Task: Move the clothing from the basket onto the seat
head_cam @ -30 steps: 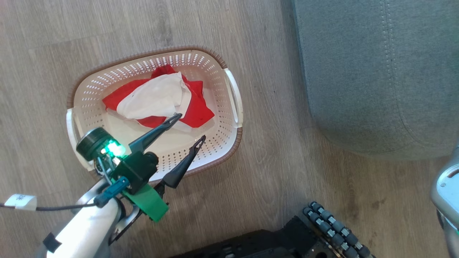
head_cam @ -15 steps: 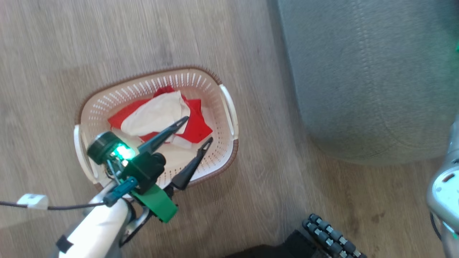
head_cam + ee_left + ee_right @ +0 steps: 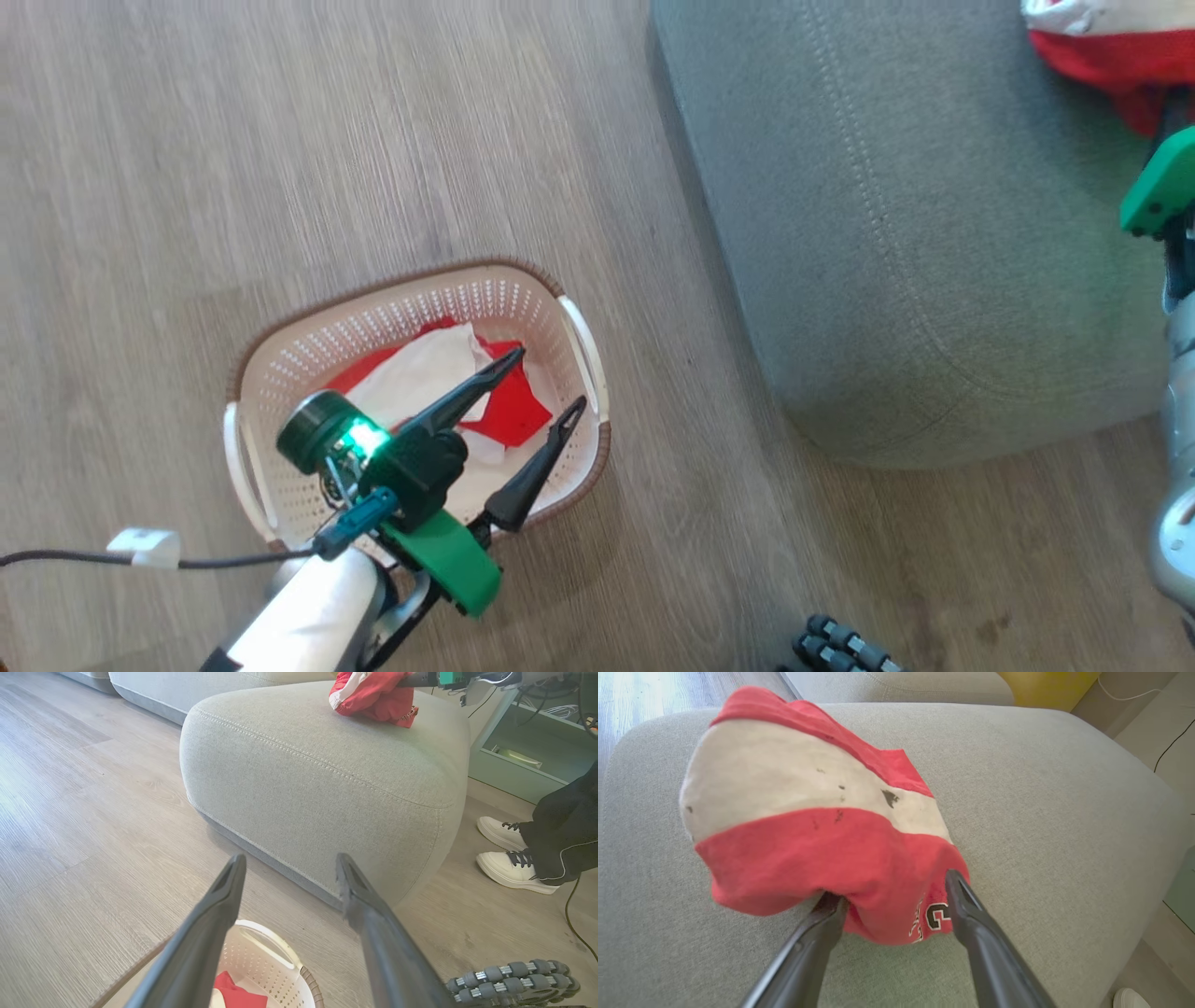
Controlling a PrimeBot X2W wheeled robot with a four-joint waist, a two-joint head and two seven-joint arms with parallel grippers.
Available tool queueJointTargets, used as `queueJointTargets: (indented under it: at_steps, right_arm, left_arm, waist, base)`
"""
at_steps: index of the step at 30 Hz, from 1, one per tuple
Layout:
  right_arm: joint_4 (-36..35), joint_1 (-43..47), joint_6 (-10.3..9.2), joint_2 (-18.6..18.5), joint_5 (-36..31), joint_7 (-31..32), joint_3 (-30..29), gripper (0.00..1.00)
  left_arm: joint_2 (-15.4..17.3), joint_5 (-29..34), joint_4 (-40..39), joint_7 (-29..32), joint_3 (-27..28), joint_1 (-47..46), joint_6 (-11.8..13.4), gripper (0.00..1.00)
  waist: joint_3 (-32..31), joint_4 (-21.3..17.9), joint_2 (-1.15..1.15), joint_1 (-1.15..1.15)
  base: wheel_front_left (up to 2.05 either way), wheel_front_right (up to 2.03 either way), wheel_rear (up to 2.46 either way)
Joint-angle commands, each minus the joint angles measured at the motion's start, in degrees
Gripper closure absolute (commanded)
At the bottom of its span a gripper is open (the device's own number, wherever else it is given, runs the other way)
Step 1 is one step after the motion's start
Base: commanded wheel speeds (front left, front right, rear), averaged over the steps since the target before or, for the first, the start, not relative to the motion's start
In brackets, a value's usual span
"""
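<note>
Cream perforated basket (image 3: 411, 308), brown rim, upright on floor (image 3: 280, 140), holds crumpled red-and-white garment (image 3: 425, 373). Grey-green seat (image 3: 887, 233) at its 2 o'clock. Second red garment (image 3: 822, 826), white band, lettering, bunched on seat.

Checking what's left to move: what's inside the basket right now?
A crumpled red and white garment lies in the basket. The left fingers cover part of its floor; anything under the fabric is hidden.

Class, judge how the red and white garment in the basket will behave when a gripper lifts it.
The garment lies crumpled in the basket, so it will probably flop and drape. It looks like thin cloth, so likely light.
</note>
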Motion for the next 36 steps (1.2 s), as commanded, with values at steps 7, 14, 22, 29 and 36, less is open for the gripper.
queueJointTargets:
  at_steps: [7, 14, 22, 29, 36]
  right_arm:
    - [3.5, -2.0, -0.02, -3.9, 3.5, -0.4, 4.5, 0.0]
    - [6.2, -1.8, -0.02, -3.3, 7.1, -2.8, 7.8, 0.0]
    - [7.8, -0.9, -0.02, -2.5, 15.5, -5.6, 14.5, 0.0]
    - [-3.6, 3.5, -0.02, 1.9, 30.1, -5.8, 26.7, 0.0]
    - [-25.3, 20.4, -0.02, 0.9, 50.3, -5.9, 48.3, 0.0]
  left_arm:
    - [-1.5, 0.6, -0.7, -0.3, 2.7, 1.1, -0.1, 0.0]
    - [-2.6, 0.9, -0.1, -0.3, 3.3, 2.3, -0.1, 0.0]
    - [-5.5, 1.4, 0.8, -0.3, 4.7, 4.5, -0.1, 0.0]
    - [-7.8, 2.0, 0.9, -0.3, 8.1, 6.4, -0.1, 0.0]
    - [-9.0, 3.0, -0.5, -0.3, 11.6, 7.9, -0.1, 0.0]
  waist:
    - [-4.1, 0.4, 0.0, 0.01]
    - [-7.0, 0.3, 0.0, 0.01]
    - [-12.8, 1.2, 0.0, 0.01]
    - [-16.5, 3.1, 0.0, 0.01]
    - [-19.4, 6.4, 0.0, 0.01]
  base:
    - [0.0, 0.0, 0.0]
    - [0.0, 0.0, 0.0]
    - [0.0, 0.0, 0.0]
    - [0.0, 0.0, 0.0]
    - [0.0, 0.0, 0.0]
